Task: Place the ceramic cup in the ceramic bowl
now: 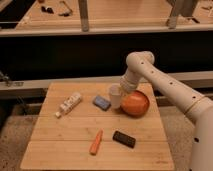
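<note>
Claw (120, 91): hanging at the bowl's left edge, gripping the cup by its top.
Cup (115, 97): being held upright just left of the bowl (135, 104), apparently clear of the bench (60, 140), not over the bowl.
Risk: cup clipping the rim and knocking the bowl.
Risk: cup dropping outside if let go here, onto the bench.

One camera, high oblique view onto the wooden table (60, 145).
It looks down and forward from the table's near side, at middle distance; the whole tabletop fits. The arm enters from the right, the gripper (119, 96) over table centre beside the ceramic bowl (135, 104).
</note>
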Available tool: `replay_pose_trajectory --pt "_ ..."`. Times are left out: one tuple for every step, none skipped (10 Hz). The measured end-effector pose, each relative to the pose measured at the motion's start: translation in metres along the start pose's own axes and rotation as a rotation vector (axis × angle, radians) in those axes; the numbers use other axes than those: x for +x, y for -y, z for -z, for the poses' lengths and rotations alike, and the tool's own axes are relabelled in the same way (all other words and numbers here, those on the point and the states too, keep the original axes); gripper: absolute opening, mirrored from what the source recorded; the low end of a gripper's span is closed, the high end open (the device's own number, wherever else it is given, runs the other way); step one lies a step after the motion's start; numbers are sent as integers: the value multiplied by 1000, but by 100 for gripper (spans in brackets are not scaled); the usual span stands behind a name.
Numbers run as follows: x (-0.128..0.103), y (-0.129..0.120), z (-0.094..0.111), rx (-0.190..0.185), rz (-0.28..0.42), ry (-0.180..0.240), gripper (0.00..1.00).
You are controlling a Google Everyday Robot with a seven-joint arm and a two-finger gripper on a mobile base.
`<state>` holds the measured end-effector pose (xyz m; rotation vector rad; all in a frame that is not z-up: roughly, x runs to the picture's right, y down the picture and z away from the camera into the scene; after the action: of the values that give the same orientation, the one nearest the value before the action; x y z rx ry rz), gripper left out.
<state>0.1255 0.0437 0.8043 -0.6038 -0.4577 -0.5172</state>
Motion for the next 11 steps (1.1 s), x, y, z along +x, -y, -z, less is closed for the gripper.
replay_pose_trajectory --pt "4 -1 -1 1 -8 0 7" --pt "7 -2 -2 3 -16 3 7" --pt "10 -4 -2 4 -23 2 7" --pt "13 -6 -1 7 -34 2 7" --pt "16 -8 -2 9 -48 3 7" --pt "19 -10 -2 11 -60 4 7" --pt "25 -15 -1 14 -76 5 8" --pt "25 -16 -2 15 -80 5 12" --pt "25 -16 -3 17 -85 7 13" --pt "25 -17 -3 19 -91 8 13" --pt "27 -20 -3 20 -102 8 17"
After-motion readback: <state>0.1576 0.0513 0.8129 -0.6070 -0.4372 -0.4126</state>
